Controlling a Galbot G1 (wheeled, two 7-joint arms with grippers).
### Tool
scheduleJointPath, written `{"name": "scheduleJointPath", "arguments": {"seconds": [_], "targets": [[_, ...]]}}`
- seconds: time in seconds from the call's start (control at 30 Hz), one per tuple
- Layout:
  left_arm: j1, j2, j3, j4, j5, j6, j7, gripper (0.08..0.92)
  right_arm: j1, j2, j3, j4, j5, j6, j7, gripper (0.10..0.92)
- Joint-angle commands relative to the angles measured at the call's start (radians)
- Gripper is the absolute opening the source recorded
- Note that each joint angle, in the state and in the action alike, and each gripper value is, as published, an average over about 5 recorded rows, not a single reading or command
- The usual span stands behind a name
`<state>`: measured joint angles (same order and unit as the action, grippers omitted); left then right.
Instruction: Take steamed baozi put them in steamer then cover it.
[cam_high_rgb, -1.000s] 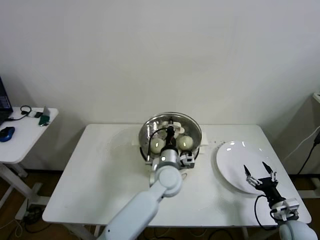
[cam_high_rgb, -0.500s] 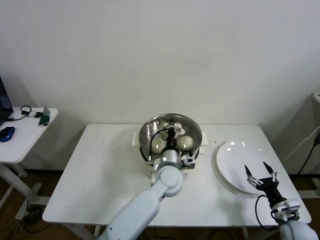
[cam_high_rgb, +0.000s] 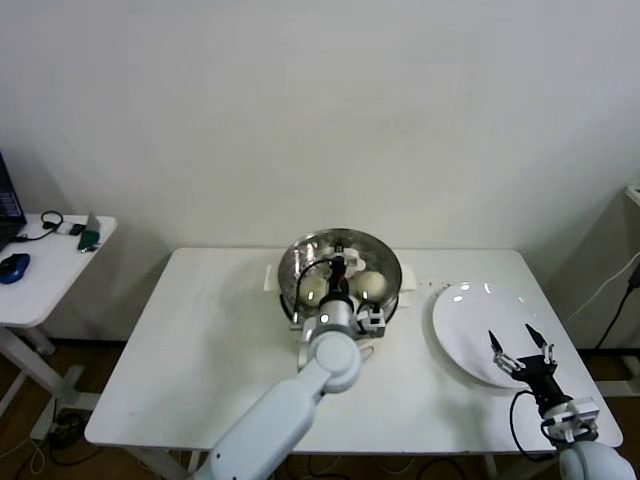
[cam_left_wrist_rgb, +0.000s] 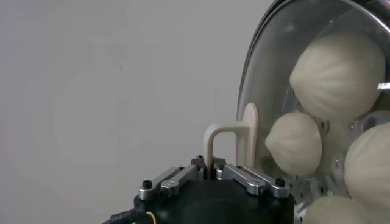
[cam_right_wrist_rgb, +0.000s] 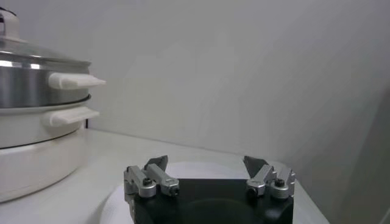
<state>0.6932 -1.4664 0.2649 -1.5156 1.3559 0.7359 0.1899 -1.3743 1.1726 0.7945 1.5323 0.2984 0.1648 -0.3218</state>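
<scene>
The steamer (cam_high_rgb: 393, 297) stands at the back middle of the table; in the right wrist view its steel wall (cam_right_wrist_rgb: 27, 91) and white base show. The glass cover (cam_high_rgb: 378, 256) lies over it, with steamed baozi (cam_high_rgb: 313, 289) visible through the glass. My left gripper (cam_high_rgb: 340, 268) is above the steamer, shut on the cover's cream handle (cam_left_wrist_rgb: 228, 143). The left wrist view shows several baozi (cam_left_wrist_rgb: 338, 67) behind the cover's glass (cam_left_wrist_rgb: 274, 73). My right gripper (cam_high_rgb: 520, 350) is open and empty over the white plate, to the right of the steamer.
An empty white plate (cam_high_rgb: 465, 305) lies on the table's right part, also under the right gripper (cam_right_wrist_rgb: 210, 164) in its wrist view. A small side table (cam_high_rgb: 40, 265) with a mouse and small items stands at the far left. A wall runs behind the table.
The left gripper still holds the cover at the steamer, about as before. The right arm has not moved.
</scene>
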Motion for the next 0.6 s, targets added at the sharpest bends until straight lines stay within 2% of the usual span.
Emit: {"name": "scheduleJointPath", "arguments": {"seconds": [0.03,0.27,0.37,0.6], "targets": [[0.0,0.011,0.002,0.0,-0.025,0.05,-0.017,0.147,-0.001,0.001,0.003,0.0,-0.001,0.001,-0.002,0.823],[0.008,0.044,0.003,-0.064,-0.047,0.05,-0.014,0.16,-0.001,-0.001,0.006,0.0,-0.001,0.0,-0.004,0.823],[0.022,0.062,0.002,-0.116,-0.051,0.05,-0.011,0.222,0.001,-0.001,0.006,-0.004,-0.002,0.0,-0.005,0.823],[0.065,0.114,0.003,-0.235,-0.065,0.05,0.005,0.438,0.007,0.001,0.005,-0.009,-0.008,-0.002,-0.005,0.823]]}}
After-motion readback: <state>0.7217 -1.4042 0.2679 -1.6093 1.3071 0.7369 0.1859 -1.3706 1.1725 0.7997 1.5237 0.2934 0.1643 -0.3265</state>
